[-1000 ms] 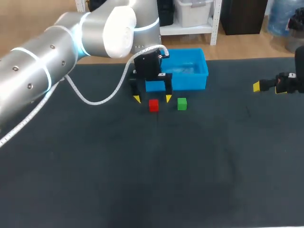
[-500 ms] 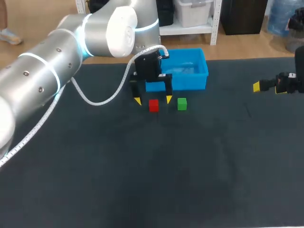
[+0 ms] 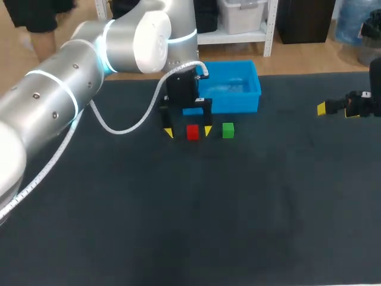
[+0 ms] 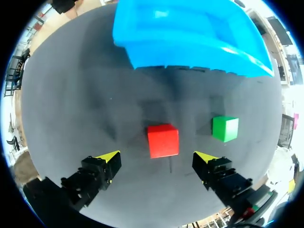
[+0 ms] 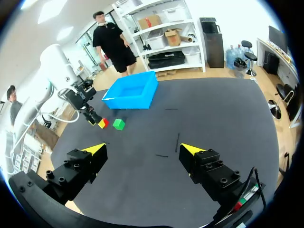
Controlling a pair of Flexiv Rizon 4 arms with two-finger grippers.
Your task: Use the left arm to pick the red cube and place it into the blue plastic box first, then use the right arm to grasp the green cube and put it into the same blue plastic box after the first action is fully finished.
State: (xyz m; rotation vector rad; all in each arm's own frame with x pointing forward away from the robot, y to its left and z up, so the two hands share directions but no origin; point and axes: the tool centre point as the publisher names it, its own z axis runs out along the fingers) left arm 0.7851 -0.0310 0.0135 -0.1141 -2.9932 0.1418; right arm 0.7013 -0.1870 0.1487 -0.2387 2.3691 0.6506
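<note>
The left gripper (image 4: 156, 159) has dropped to straddle the red cube (image 4: 163, 140), jaws wide (not touching it); the right gripper (image 5: 142, 149) hangs wide open, well apart.

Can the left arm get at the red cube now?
Probably yes: the left tool is open astride the red cube; the green cube sits apart, outside its fingers.

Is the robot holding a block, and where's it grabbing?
Nothing is held. The left end effector is open, fingers either side of the red cube, not touching. The right end effector is open and empty.
</note>
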